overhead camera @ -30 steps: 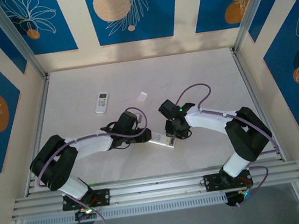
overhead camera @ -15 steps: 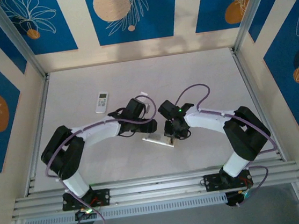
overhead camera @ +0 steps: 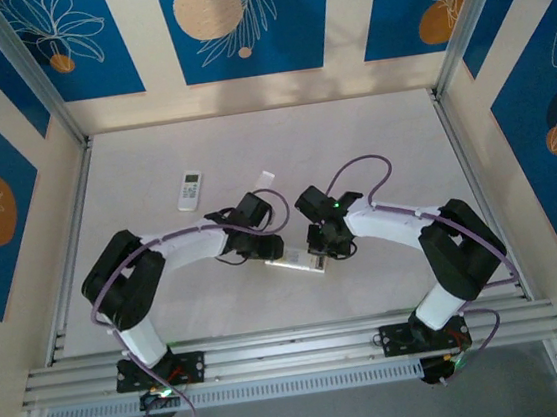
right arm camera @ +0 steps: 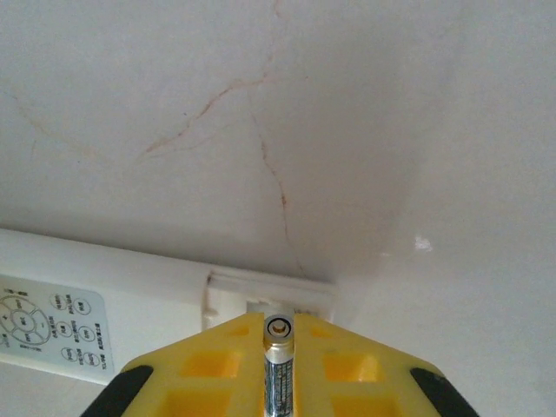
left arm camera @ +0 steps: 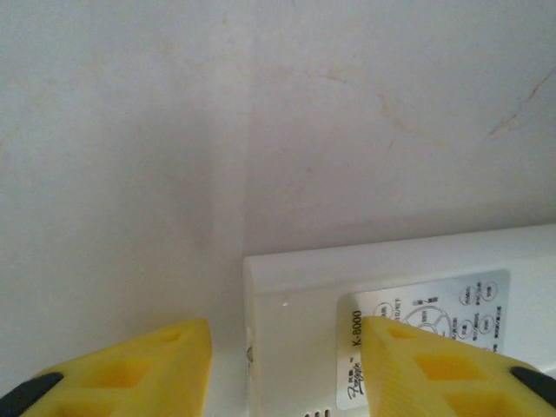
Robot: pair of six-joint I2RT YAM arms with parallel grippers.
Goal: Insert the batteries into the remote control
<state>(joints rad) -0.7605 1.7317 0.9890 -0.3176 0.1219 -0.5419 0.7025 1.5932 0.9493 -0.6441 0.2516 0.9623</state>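
- The battery (right arm camera: 278, 369) sat pinched between the yellow fingers of the right gripper (right arm camera: 278, 332), whose jaws were narrow and closed on its sides. Its round end pointed at the open compartment (right arm camera: 269, 301) at one end of the remote (right arm camera: 130, 291), just short of the opening and not yet in it.
- The likeliest fault was a bad entry. The cell approached end-on, so a slight offset could have brought it against the compartment's rim, where it would jam or skid out of the pads.
- Polarity was a second risk. I could not tell which pole led, and the contacts inside the slot were too small to make out.
- The hold itself looked slender. It was a thin round body between flat pads, and a push against a spring could have made it roll or pivot out of line.
- The remote lay flat on the table (overhead camera: 382, 146) and could have slid away under that push.
- The left gripper (left arm camera: 285, 347) was at the remote's opposite end with its jaws part-way apart, one finger beside the end edge and the other over the printed label. Whether it pressed on the remote or merely hovered I could not tell. If it hovered, nothing braced the remote.
- From above the two grippers stood near each other over the one short remote, so a sideways correction by either risked a knock.
- A small remote (overhead camera: 189, 189) and a pale piece (overhead camera: 265, 178) lay well apart on the far side, out of harm's way.
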